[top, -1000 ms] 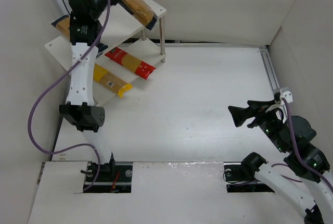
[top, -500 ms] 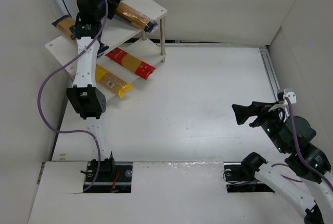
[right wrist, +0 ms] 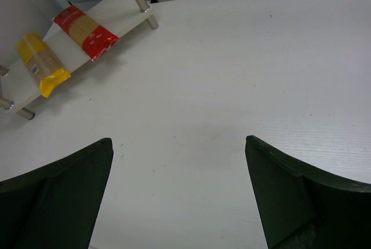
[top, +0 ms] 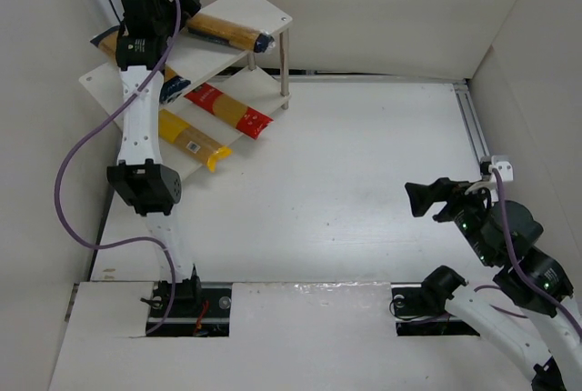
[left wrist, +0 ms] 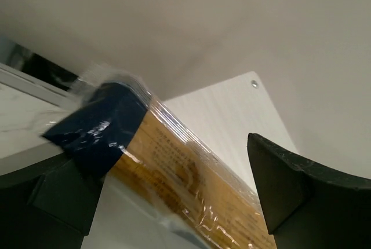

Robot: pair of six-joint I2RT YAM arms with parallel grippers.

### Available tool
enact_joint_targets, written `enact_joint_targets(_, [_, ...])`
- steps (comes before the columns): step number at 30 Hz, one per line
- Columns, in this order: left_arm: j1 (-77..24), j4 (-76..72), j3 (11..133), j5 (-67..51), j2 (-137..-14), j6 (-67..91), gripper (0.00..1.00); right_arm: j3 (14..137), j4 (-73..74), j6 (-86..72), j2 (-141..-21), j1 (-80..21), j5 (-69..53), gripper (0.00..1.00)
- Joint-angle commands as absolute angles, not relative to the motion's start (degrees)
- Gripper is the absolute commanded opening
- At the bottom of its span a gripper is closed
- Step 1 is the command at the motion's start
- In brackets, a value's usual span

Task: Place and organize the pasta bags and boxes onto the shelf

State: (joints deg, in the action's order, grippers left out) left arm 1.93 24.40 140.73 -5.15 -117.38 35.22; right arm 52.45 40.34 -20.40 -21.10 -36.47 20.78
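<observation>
The white two-tier shelf (top: 265, 11) stands at the far left. A brownish-orange pasta pack (top: 227, 30) with dark ends lies flat on its top board. My left gripper (top: 182, 0) is open at that pack's left end. In the left wrist view the pack (left wrist: 191, 179) and its dark blue end run between the spread fingers (left wrist: 295, 191) of this gripper (left wrist: 156, 156). A yellow pack with a dark blue label (top: 107, 44) is mostly hidden under the left arm. The red pack (top: 227, 106) and plain yellow pack (top: 193, 139) lie on the lower board. My right gripper (top: 423, 198) hangs open over bare table (right wrist: 179, 142).
White walls close in the table on the left, back and right. A metal rail (top: 475, 127) runs along the right edge. The shelf's silver legs (top: 285, 68) stand at its right corner. The red pack (right wrist: 86, 32) and yellow pack (right wrist: 43, 63) also show in the right wrist view.
The left gripper has opened and let go of the brownish-orange pack, which now lies flat on the top board. The left wrist drew back to the left. The right arm barely shifted.
</observation>
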Motion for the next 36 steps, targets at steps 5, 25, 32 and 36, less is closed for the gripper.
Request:
enact_joint_targets(5, [4.48, 18.82, 144.93, 5.44, -111.45, 26.63, 1.00, 51.86, 39.46, -20.92, -22.85, -36.91, 21.28, 1.00])
enact_joint_targets(25, [-7.71, 7.99, 134.49, -6.09, -103.55, 11.01, 1.00, 51.86, 37.71, -21.97, -26.72, -36.91, 21.88, 1.00])
enact_joint_targets(32, [-20.39, 19.07, 129.91, 8.77, -98.97, -0.70, 1.00, 50.10, 39.72, -23.20, -24.26, -36.91, 20.21, 1.00])
enact_joint_targets(36, [-23.19, 21.35, 128.67, 13.01, -99.49, -6.05, 1.00, 50.10, 43.32, -24.78, -21.28, -36.91, 20.74, 1.00])
